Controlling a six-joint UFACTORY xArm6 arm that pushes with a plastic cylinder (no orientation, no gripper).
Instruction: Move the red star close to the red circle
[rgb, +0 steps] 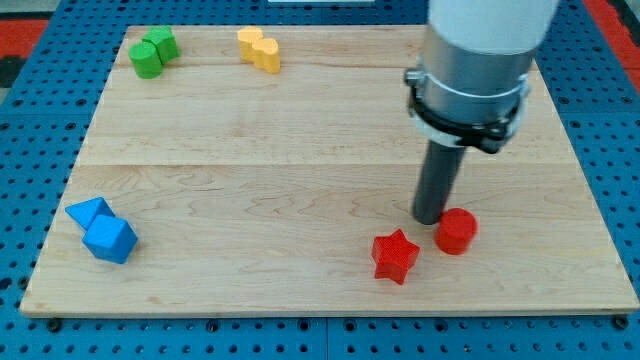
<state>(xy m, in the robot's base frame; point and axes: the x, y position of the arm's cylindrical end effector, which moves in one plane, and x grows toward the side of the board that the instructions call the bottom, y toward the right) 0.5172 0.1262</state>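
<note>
The red star (395, 256) lies near the view's bottom, right of centre. The red circle (456, 231) stands just to its upper right, a small gap between them. My tip (430, 217) rests on the board directly left of the red circle, touching or almost touching it, and just above and right of the red star. The rod rises from there into the grey arm body at the view's top right.
A blue triangle (88, 212) and blue cube (110, 240) sit together at the bottom left. Two green blocks (153, 52) lie at the top left. Two yellow blocks lie at the top, left of centre. The wooden board (250, 180) ends near all four view edges.
</note>
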